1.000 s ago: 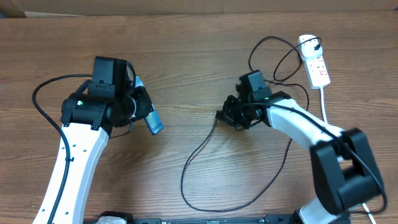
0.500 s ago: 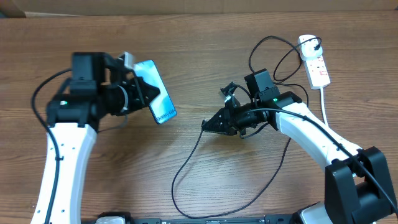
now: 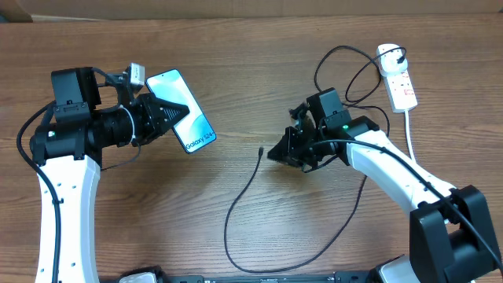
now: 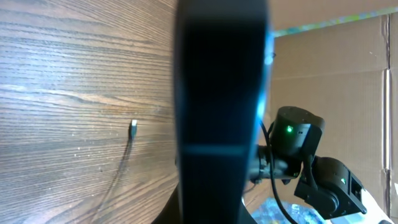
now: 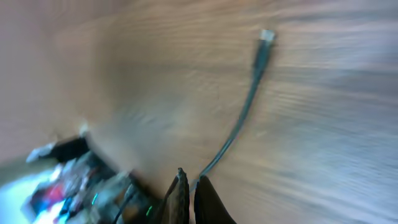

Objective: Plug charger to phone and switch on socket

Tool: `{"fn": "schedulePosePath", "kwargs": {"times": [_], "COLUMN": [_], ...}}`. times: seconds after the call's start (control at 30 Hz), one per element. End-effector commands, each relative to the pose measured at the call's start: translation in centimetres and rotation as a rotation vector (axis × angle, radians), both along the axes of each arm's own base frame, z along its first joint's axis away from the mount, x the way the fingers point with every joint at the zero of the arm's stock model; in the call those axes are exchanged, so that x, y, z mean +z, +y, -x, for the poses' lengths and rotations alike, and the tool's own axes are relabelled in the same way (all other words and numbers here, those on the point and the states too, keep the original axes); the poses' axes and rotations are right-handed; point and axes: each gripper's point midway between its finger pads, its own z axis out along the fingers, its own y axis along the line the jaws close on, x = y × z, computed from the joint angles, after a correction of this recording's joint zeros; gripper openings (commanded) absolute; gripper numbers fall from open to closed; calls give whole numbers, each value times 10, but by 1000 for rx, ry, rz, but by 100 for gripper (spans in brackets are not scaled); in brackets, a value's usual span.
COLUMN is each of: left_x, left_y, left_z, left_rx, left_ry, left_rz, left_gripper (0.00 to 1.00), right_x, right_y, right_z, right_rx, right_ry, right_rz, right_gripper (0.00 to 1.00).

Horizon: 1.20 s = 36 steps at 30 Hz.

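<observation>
My left gripper is shut on the phone and holds it raised and tilted at the left, its lit screen reading "Galaxy S24+". In the left wrist view the phone's dark edge fills the middle. My right gripper is at centre right, its fingers pinched together but empty, just right of the thin black charger cable. The plug tip lies just left of the fingers, clear in the right wrist view and the left wrist view. The white socket lies at far right.
The black cable loops over the front of the table and back up to an adapter plugged into the socket. The socket's thick white cord runs toward the front right. Cardboard lines the table's far edge.
My left arm has swung the phone up and left, turning the screen more toward the camera. My right gripper has drawn back slightly right, and the plug tip now shows beyond its fingers.
</observation>
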Motion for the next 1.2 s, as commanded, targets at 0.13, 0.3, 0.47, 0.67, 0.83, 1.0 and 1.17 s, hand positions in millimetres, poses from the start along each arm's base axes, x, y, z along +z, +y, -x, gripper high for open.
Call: {"fn": "schedulePosePath", "kwargs": {"times": [0.13, 0.3, 0.47, 0.67, 0.83, 1.0, 1.17], "left_x": [14, 14, 14, 14, 14, 13, 10], "left_y": [-4, -4, -4, -4, -4, -4, -1], "left_z": [1, 1, 1, 1, 1, 1, 1], "left_rx": [-43, -46, -46, -46, -46, -46, -31], "left_ry": [-53, -59, -58, -55, -55, -54, -42], "left_rz": [15, 12, 11, 12, 12, 12, -9], "left_gripper": [4, 4, 4, 4, 4, 4, 4], "right_x": [-21, -27, -44, -66, -74, -78, -85], "right_y": [-42, -38, -23, 11, 20, 20, 25], "right_z": [-29, -32, -30, -23, -23, -27, -30], "right_rx": [-258, -256, -285, -256, -261, -269, -261], "right_ry": [-39, -42, 19, 46, 26, 9, -1], "right_rz": [261, 258, 248, 225, 243, 254, 247], "right_gripper": [8, 34, 35, 35, 36, 39, 38]}}
